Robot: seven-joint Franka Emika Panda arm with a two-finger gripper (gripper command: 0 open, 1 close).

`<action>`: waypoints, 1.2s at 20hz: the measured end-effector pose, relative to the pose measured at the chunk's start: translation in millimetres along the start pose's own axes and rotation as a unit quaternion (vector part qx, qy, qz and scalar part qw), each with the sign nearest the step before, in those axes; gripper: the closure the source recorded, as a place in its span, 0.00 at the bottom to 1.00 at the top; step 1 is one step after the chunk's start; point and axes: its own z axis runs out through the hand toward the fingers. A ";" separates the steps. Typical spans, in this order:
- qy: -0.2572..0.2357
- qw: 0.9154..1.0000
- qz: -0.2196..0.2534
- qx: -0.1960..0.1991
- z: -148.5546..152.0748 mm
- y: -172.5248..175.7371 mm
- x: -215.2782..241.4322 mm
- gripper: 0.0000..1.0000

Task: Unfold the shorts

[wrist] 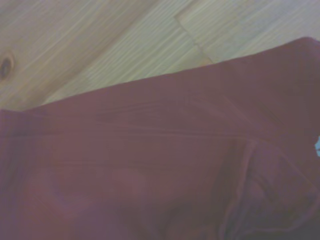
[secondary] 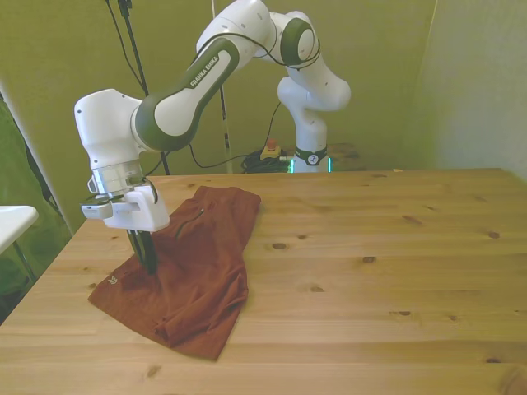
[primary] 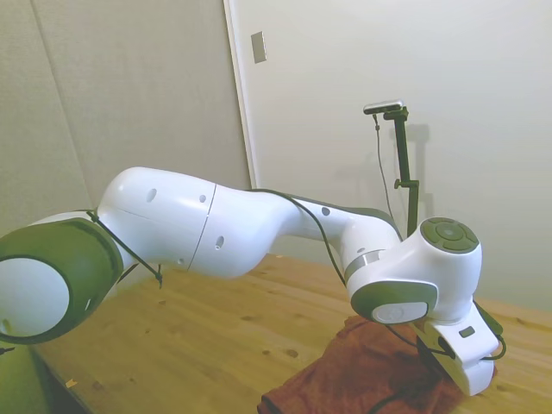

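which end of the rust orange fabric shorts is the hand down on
The near end on the front view's left of the rust-orange fabric shorts, beside the pale tag; the hand is away from the far end.

Side view: claw [secondary: 148, 259] partly hidden, shorts [secondary: 198, 263] partly behind arm.

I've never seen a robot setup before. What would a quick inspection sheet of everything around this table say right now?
Surface: pale knotty wooden table, flat.
Job's things: rust-orange soft fabric shorts lying folded over and rumpled near the front view's left side; a thin dark zipper or pocket seam shows on them.
Clutter: nothing seen.
Gripper: the dark gripper points down at a slant with its tips on the shorts' fabric; the fingers look close together, but open or shut cannot be told.
Cables: a black cable runs along the white arm; more dark cables hang behind the table.
Surroundings: yellow-green wall, a white surface edge at the front view's left.
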 end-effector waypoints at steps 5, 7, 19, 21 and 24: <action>0.003 1.000 -0.025 0.018 -22.2 -7.5 -16.6 1.00; 0.006 0.999 -0.037 0.027 -34.4 -15.6 -32.9 1.00; 0.038 0.987 -0.156 0.018 -43.1 -122.9 -257.4 1.00; 0.045 0.984 -0.175 0.006 -32.3 -136.9 -298.2 1.00; 0.055 0.979 -0.197 -0.015 -13.3 -150.3 -351.2 1.00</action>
